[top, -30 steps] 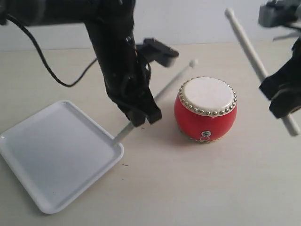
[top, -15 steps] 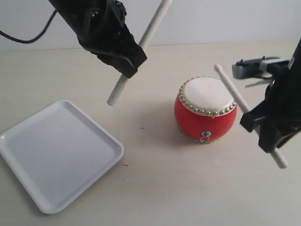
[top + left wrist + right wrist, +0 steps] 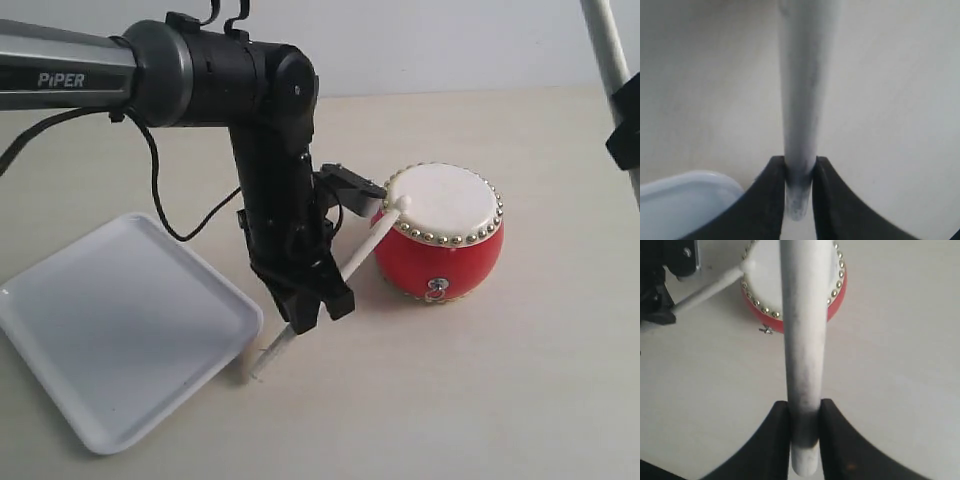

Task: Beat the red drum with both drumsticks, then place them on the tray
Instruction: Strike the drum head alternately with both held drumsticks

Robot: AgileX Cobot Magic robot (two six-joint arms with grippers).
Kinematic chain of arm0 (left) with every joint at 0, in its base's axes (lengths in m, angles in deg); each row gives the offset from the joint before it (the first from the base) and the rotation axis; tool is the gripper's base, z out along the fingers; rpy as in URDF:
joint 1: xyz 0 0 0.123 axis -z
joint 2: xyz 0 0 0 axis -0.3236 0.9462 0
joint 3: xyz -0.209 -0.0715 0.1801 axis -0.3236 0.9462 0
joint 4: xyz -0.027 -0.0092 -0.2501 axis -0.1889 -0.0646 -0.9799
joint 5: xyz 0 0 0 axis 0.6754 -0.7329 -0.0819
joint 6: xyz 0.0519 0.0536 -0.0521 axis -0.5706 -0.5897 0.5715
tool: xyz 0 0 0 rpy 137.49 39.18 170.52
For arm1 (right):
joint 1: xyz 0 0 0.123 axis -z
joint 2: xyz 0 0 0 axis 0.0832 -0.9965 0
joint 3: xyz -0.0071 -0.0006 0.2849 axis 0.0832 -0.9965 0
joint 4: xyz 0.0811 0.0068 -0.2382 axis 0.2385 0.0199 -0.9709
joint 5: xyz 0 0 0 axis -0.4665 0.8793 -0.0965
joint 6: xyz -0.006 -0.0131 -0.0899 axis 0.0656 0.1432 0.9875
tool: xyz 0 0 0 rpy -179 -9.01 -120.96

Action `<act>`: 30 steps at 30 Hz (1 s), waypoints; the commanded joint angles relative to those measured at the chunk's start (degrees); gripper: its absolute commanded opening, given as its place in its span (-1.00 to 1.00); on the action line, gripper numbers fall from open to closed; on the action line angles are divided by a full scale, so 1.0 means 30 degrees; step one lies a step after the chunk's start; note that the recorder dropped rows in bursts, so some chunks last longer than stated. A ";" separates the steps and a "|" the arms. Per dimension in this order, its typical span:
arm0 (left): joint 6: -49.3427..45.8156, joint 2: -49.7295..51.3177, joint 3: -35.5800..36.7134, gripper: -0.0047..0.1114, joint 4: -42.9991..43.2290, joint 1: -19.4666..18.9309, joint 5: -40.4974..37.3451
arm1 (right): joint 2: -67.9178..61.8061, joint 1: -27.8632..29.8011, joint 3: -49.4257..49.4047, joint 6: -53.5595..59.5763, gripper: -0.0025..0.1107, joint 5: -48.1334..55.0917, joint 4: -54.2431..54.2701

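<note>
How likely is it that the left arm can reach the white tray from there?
Probably yes. The left gripper, holding its stick, hangs right beside a corner of the tray, with nothing between them.

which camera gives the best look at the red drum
The exterior view: the red drum shows nearly whole, red body, studs and skin top, with the tip of the left drumstick at its rim. The right wrist view sees it from above, partly behind the right drumstick. The left wrist view shows none of it.
</note>
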 commanded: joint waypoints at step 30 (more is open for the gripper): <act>-0.0137 0.0369 -0.1317 -0.92 0.1109 0.0015 -0.0161 | 0.0317 0.0139 0.0583 0.0163 -0.96 -0.0063 0.1318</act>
